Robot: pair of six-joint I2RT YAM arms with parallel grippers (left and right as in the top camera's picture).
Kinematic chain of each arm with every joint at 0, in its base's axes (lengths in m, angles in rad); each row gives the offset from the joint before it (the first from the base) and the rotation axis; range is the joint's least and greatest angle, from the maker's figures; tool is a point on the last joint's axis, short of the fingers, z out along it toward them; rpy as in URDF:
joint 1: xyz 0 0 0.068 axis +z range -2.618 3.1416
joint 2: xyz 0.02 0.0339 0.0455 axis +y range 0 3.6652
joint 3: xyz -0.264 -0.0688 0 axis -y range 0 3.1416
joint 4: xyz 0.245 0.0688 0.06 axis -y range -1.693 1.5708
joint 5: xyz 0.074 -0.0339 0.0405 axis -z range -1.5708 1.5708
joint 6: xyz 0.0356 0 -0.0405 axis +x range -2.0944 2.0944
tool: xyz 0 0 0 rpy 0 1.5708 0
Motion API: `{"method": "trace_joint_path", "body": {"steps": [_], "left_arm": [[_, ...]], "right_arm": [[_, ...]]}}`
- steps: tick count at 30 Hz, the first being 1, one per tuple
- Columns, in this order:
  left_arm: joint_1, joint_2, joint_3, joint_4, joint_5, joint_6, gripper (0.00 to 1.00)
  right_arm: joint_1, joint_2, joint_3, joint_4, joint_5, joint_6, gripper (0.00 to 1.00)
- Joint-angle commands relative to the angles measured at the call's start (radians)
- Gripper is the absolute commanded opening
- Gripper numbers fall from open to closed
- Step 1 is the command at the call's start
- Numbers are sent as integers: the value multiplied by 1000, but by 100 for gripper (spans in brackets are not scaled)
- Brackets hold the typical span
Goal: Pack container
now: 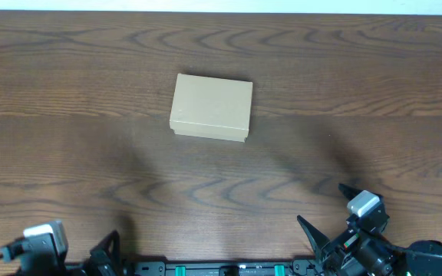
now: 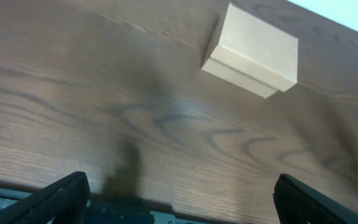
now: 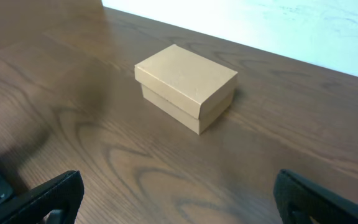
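The container [image 1: 211,107] is a small tan cardboard box with its lid shut, standing alone near the middle of the dark wooden table. It shows in the left wrist view [image 2: 253,50] at the upper right and in the right wrist view [image 3: 186,85] at the centre. My left gripper [image 2: 179,199] is open and empty at the table's near left edge, far from the box. My right gripper [image 3: 179,199] is open and empty at the near right edge [image 1: 328,218], also far from the box.
The wooden table [image 1: 67,92] spreads around the box on all sides. A pale wall or floor strip [image 3: 278,25] lies beyond the far edge. The arm bases and a black rail [image 1: 221,268] sit along the near edge.
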Motion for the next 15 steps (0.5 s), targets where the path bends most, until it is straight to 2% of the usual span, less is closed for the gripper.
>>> {"method": "trace_joint_path", "body": {"steps": [1, 9, 15], "left_arm": [[6, -64, -51, 8, 8, -9, 95], [6, -81, -58, 25, 5, -25, 95], [6, -81, -58, 26, 5, -98, 95]], "right_arm": [[-9, -13, -13, -1, 6, 22, 99], [-9, -13, -13, -7, 5, 22, 99], [-9, -13, -13, -13, 5, 22, 99]]}}
